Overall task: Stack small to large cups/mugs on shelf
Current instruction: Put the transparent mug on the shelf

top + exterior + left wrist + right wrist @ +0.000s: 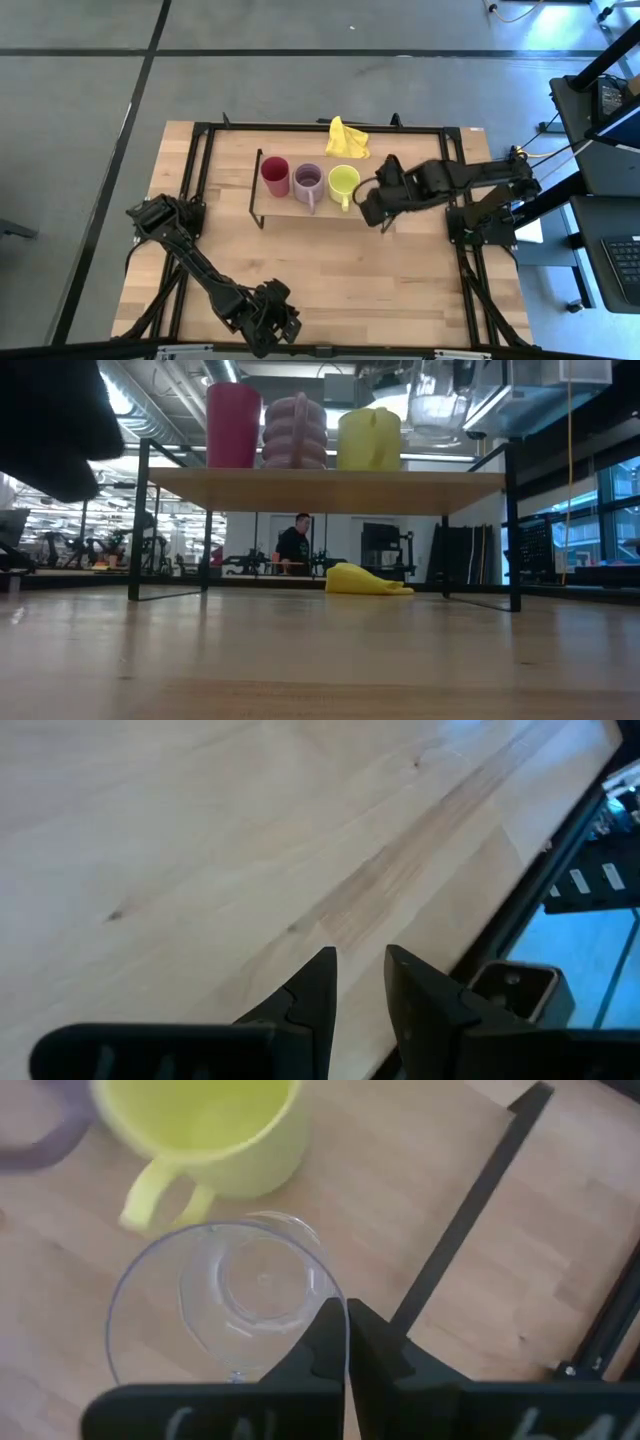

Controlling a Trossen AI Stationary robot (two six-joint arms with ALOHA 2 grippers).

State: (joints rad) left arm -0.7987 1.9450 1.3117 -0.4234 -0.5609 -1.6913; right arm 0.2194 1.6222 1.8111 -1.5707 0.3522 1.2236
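On the shelf (268,214) stand, from left to right, a red handleless cup (275,176), a lilac mug (308,181) and a yellow-green mug (343,182). In the low view they rest on their bases on the board (320,490). My right gripper (368,203) is over the shelf's right end, beside the yellow-green mug (205,1130), and is shut on the clear glass (225,1305). My left gripper (358,960) is slightly open and empty, low over the table near its front edge (270,320). My right gripper pinches the glass's wall at the rim (338,1302), one finger inside the glass and one outside. The fingers come from above, pointing down. The glass (437,405) hangs upright, mouth up, clear above the shelf board.
A yellow cloth (346,138) lies on the table behind the shelf. The shelf's black end frame (470,1210) is right beside the glass. A person (295,545) shows in the room far behind the table. Bare wood lies in front of the shelf (340,270).
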